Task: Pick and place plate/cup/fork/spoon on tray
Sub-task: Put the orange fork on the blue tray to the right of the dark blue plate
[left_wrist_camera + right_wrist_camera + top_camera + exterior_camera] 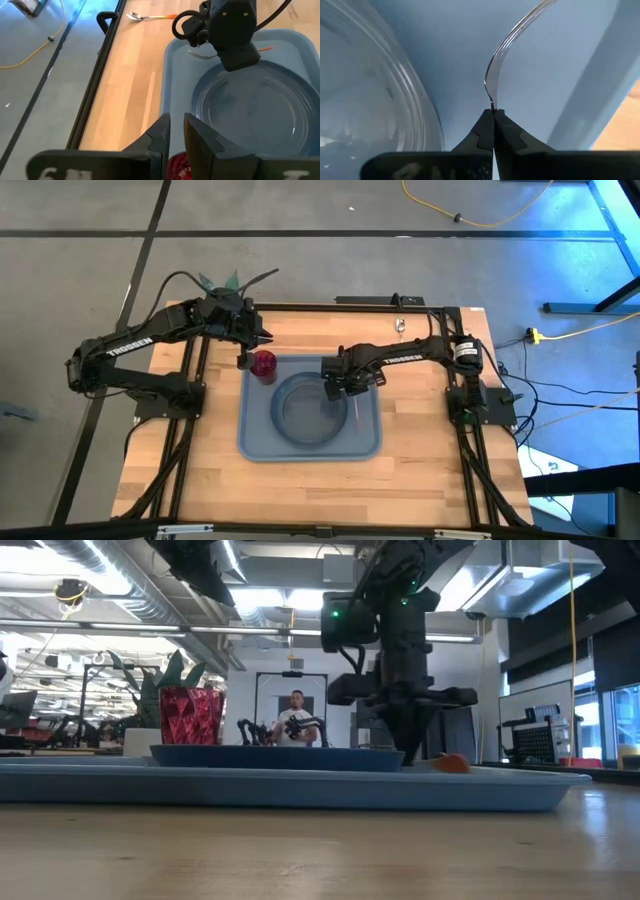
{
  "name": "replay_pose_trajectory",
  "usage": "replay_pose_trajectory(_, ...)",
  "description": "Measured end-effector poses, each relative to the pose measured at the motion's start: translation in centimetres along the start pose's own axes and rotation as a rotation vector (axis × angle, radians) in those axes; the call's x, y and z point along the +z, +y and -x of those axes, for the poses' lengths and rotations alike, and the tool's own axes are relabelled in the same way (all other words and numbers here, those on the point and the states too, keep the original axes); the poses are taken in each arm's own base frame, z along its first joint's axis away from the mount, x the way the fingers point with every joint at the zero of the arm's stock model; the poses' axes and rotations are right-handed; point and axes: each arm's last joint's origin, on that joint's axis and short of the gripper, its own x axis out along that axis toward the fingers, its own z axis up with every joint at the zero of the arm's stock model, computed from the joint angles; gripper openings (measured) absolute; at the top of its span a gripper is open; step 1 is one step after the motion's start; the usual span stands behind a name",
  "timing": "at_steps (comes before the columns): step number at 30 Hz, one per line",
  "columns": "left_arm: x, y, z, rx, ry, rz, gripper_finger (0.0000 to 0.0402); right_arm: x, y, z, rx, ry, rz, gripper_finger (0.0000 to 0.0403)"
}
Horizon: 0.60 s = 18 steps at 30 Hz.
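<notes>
The right tool (493,116) is down over the tray (365,442), its fingers pressed together on the thin neck of the fork (507,47) — in the right wrist view the silver stem runs straight out ahead of the fingertips, then curves away over the tray floor, with the plate's (375,95) raised rim just to one side and the tray's wall on the other. The left wrist view alone shows both ends: the fork's (200,54) silver head pokes out on one side of the right tool (235,50), a sliver of orange handle on the other, so its long axis lies along the tray's right side, beside the plate (250,112). The high view shows the fork's handle sticking out from under the arm and places the right tool (335,385) at the plate's (310,412) right rim. The left tool (172,137) hangs well above the cup (177,165), fingers narrowly spread and not touching it; the cup (264,364) stands upright in the tray's corner below that tool (246,358). The spoon (150,16) lies on the bare tabletop (215,460) beyond the tray, its long axis at right angles to the tray's far edge. From the low view the cup (190,715) stands beside the plate (280,757) — a person (296,720) shows in the room behind.
</notes>
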Motion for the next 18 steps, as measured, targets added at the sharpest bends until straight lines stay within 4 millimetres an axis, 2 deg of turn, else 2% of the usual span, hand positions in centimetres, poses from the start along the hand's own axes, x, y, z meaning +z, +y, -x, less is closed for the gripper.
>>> replay_pose_trajectory(18,0.0,0.0,0.0,0.0,0.001,0.001,0.0047,0.9,0.5,-1.4,0.021,0.013,0.034,0.0001)
